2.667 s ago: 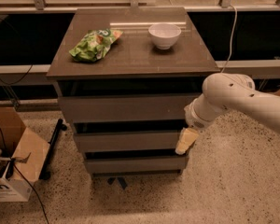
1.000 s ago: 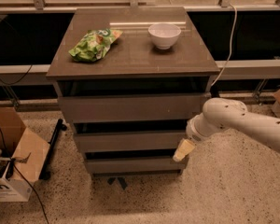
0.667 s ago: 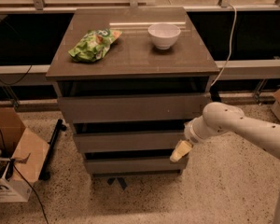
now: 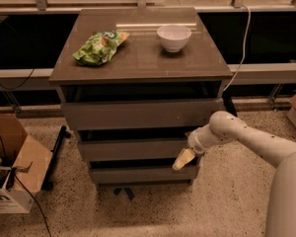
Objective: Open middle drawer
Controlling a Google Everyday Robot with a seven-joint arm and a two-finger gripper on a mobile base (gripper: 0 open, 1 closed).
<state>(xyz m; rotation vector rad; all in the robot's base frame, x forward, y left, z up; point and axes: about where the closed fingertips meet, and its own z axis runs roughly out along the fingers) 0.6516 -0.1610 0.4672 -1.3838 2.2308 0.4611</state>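
Observation:
The middle drawer (image 4: 133, 150) is the grey-brown flat front between a taller top front (image 4: 138, 114) and a narrower bottom front (image 4: 138, 174) of the brown cabinet. It looks shut or nearly shut, with a dark gap above it. My gripper (image 4: 183, 160), with cream-coloured fingers, hangs at the right end of the middle drawer front, near its lower right corner. The white arm reaches in from the right.
A green chip bag (image 4: 97, 46) and a white bowl (image 4: 173, 36) sit on the cabinet top (image 4: 138, 63). An open cardboard box (image 4: 10, 177) stands on the floor at the left. Cables run along the floor. A window ledge lies behind.
My gripper has moved down and slightly left, from beside the cabinet's right edge to the lower right corner of the middle drawer front. The drawers have not moved.

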